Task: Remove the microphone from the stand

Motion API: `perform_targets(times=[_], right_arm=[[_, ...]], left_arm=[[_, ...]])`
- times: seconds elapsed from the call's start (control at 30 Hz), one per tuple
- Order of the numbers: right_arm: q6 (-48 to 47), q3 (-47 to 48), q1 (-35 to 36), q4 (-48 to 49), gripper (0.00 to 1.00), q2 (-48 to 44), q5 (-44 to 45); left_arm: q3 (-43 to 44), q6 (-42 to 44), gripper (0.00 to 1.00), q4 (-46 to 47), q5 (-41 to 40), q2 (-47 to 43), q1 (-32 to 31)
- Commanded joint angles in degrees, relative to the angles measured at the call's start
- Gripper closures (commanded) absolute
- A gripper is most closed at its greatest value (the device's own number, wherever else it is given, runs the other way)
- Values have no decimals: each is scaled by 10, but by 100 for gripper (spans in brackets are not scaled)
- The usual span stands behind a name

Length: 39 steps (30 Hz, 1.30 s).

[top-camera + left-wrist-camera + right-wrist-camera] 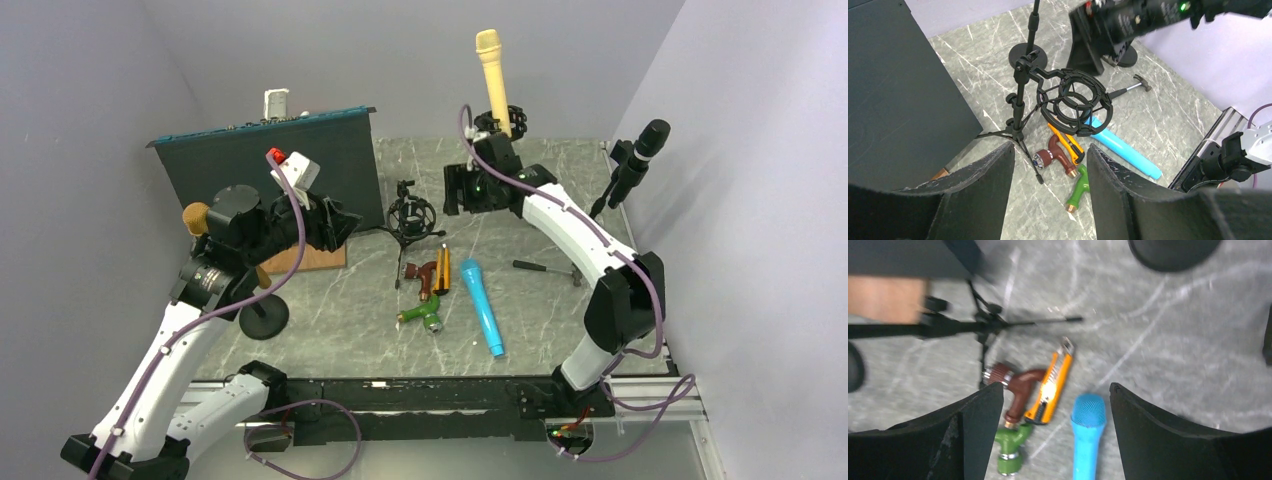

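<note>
One grey marbled desk [560, 320] carries everything, with a dark board [260, 165] propped upright at its far left corner, likely just a backdrop. Both arms reach in over the desk. The left gripper [1050, 160] has its jaws partly open and holds nothing, and it faces the tripod stand [1019, 107] as if ready to steady it. The right gripper [1055, 390] is wide apart and empty, looking down on the head of the blue microphone [483, 310]. That microphone lies flat near the middle of the desk, touching neither jaw, just beside the stand's shock mount [411, 218], whose ring is vacant, so this removal looks done. A cream microphone [491, 80] stands clipped upright at the far edge and a black microphone [640, 150] at the right edge; whether either is also meant I cannot tell. Small hand tools [430, 290] lie scattered between the stand and the blue microphone, seemingly clutter.
</note>
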Motion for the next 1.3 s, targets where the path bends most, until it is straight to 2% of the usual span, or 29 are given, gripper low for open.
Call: perform_targets(times=[0.0,0.13,0.3,0.5,0.6,0.7,1.03,1.13,1.27], right_arm=[[-17,86,-17,26,20,-9,-95],[-6,137,-37,34,21,2,-147],[-14,183,-42,55,24,33,-276],[5,198,-41,107,25,63,-384],[17,208,-39,123,30,84,-427],[16,217,-34,121,34,98,-433],[9,213,-17,124,34,117,-429],[6,204,-17,122,40,122,-413],[2,201,-16,116,53,138,-399]], left_arm=[[0,-3,41,28,9,-5,-2],[-1,-4,41,29,13,-5,-2],[-1,-5,41,31,18,-5,-2],[-3,-3,41,35,22,-5,-2],[-4,-3,41,35,23,-5,-2],[-4,-4,41,35,23,-4,-2],[-3,-3,41,34,26,-1,-2],[-3,-3,42,35,27,0,-2],[-5,-3,42,37,28,-1,-2]])
